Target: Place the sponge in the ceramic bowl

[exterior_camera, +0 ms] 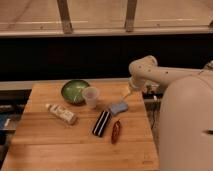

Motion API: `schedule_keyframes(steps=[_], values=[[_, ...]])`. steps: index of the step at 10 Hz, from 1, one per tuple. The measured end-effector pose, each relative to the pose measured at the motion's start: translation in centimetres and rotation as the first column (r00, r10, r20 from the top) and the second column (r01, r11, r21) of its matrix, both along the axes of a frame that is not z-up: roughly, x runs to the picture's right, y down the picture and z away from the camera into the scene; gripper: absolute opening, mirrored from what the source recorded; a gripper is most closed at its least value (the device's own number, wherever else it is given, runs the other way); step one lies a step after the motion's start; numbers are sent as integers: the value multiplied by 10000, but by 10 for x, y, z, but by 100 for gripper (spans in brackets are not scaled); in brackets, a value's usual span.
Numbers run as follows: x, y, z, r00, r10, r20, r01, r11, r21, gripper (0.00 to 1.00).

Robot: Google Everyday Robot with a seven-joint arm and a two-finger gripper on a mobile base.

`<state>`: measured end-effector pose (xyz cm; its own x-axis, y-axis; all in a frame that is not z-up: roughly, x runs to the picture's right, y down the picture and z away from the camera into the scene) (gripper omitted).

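The sponge (118, 107), a small blue-grey pad, lies flat on the wooden table (45, 145) right of centre. To its left stands a translucent plastic cup (91, 97), and beyond that the dark-green ceramic bowl (75, 91) sits near the table's back edge, with nothing visible in it. My gripper (128, 93) hangs from the white arm (150, 70) that reaches in from the right. It is just above and slightly behind and to the right of the sponge, close to it. I cannot see contact between them.
A black striped block (102, 123) and a reddish-brown oblong item (116, 131) lie in front of the sponge. A white bottle (62, 114) lies on its side at the left. My white body (187, 130) fills the right side beside the table edge. A dark wall runs behind.
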<state>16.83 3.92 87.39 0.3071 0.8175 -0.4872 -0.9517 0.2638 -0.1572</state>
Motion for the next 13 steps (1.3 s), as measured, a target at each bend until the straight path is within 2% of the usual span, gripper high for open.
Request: schedule_keyframes(steps=[2,6,8,10,13], values=[[-9,8,3,9997,-193,141,196,9995,-254,80],[-6,8,3,9996,-202,171,207,9994,-280,80],[-11,18,8,9987,-293,425,319,9975,-624,80],[-25,34,21,9959,-507,753,584,9930,-1029,80],[-37,48,29,9923,-696,1027,842,9857,-1459,80]])
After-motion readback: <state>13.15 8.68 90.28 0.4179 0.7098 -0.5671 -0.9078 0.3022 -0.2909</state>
